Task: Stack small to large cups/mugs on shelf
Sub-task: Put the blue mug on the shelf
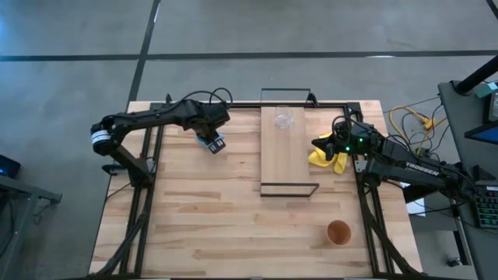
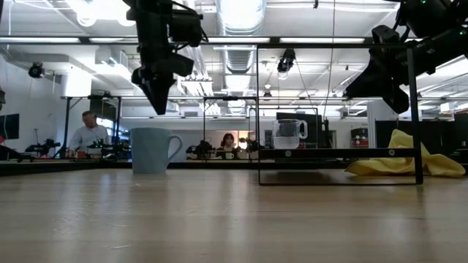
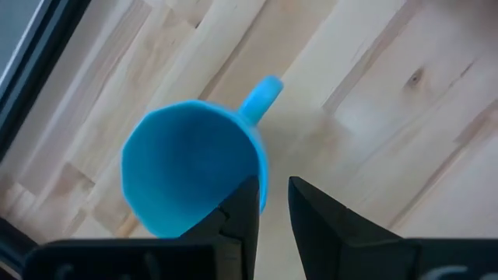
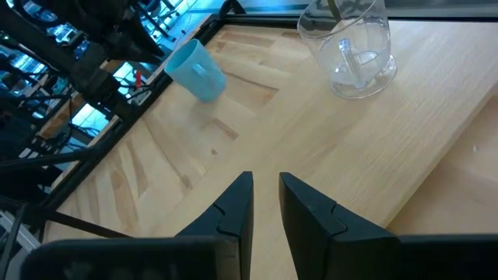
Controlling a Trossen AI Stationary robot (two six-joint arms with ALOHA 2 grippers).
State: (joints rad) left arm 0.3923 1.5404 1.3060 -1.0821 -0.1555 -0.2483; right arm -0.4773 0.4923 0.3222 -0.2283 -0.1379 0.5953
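Judging by how things lie, the stacking has hardly begun: only the small glass cup (image 1: 283, 119) stands on the shelf (image 1: 285, 155).

The left gripper (image 3: 270, 204) hovers directly above the blue mug (image 3: 191, 167), which sits upright on the desk (image 1: 194, 210); its fingers are narrowly parted and hold nothing.

The right gripper (image 4: 265, 198), also slightly open and empty, hangs beside the shelf, over the yellow cloth (image 1: 331, 158). The brown cup (image 1: 338, 232) waits well apart from both.
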